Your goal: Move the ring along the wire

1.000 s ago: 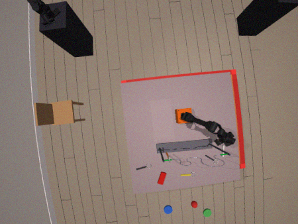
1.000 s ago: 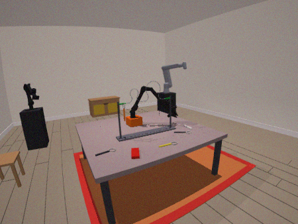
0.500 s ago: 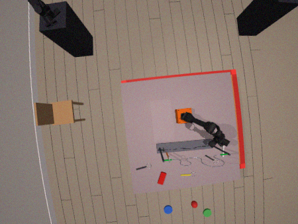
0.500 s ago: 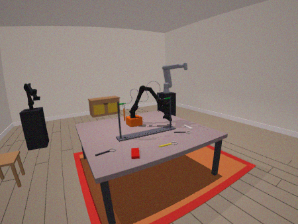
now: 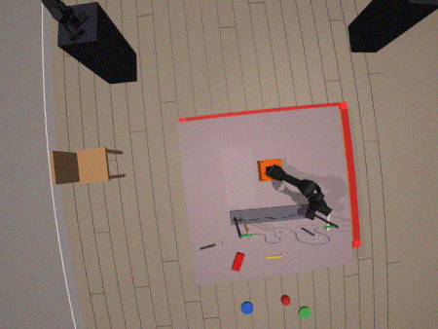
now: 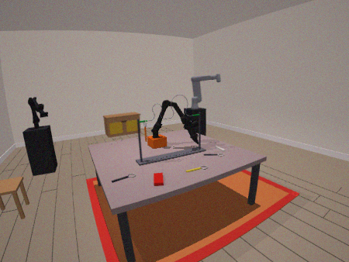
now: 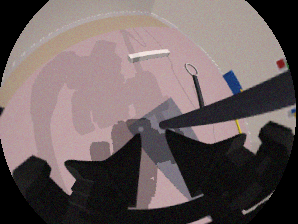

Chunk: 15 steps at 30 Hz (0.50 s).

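The orange handle (image 5: 246,228) (image 6: 146,133) hangs upright below the left green part (image 5: 246,236) (image 6: 143,122), beside the left post (image 5: 237,228) (image 6: 139,141). Its ring is too small to make out clearly. The thin grey wire loops up between the two green parts. The other green part (image 5: 330,227) (image 6: 196,115) is at the right post (image 6: 199,132) (image 7: 225,105). My gripper (image 5: 319,212) (image 6: 197,143) (image 7: 152,133) is partly open and empty, pointing down near the right post, far from the handle. Whether it touches that post I cannot tell.
The grey base bar (image 5: 268,214) (image 6: 171,156) joins the posts and lies below my fingers. A white stick (image 6: 220,148) (image 7: 150,55), a black-handled ring (image 6: 211,154) (image 7: 198,90), a yellow-handled ring (image 5: 273,257) (image 6: 194,170) and a red block (image 5: 237,261) (image 6: 158,179) lie on the table.
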{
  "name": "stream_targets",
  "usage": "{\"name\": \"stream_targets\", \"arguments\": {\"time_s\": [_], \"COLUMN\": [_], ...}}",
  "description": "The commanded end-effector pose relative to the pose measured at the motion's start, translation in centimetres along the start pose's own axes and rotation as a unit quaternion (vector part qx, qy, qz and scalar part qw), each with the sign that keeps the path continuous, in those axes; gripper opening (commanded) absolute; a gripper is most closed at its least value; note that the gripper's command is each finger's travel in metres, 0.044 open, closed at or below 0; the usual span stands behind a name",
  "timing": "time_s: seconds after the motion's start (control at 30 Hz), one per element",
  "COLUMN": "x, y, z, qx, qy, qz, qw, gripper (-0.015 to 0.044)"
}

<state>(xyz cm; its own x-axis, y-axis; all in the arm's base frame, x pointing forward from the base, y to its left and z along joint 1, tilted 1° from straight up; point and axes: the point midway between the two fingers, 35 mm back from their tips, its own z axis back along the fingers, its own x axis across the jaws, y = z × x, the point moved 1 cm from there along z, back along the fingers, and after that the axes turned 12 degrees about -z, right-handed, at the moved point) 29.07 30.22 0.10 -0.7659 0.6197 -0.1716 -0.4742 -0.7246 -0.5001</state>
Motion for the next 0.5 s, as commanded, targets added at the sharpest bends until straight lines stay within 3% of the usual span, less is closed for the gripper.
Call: {"name": "stream_targets", "arguments": {"time_s": [0.0, 0.3, 0.47], "x": [-0.4, -2.4, -6.0], "y": [0.4, 1.7, 3.1], "z": [0.1, -0.1, -0.2], "qx": [-0.004, -0.01, -0.011], "qy": [0.0, 0.007, 0.019], "qz": [0.051, 0.164, 0.143], "qw": [0.999, 0.986, 0.989], "gripper": [0.016, 0.016, 0.016]}}
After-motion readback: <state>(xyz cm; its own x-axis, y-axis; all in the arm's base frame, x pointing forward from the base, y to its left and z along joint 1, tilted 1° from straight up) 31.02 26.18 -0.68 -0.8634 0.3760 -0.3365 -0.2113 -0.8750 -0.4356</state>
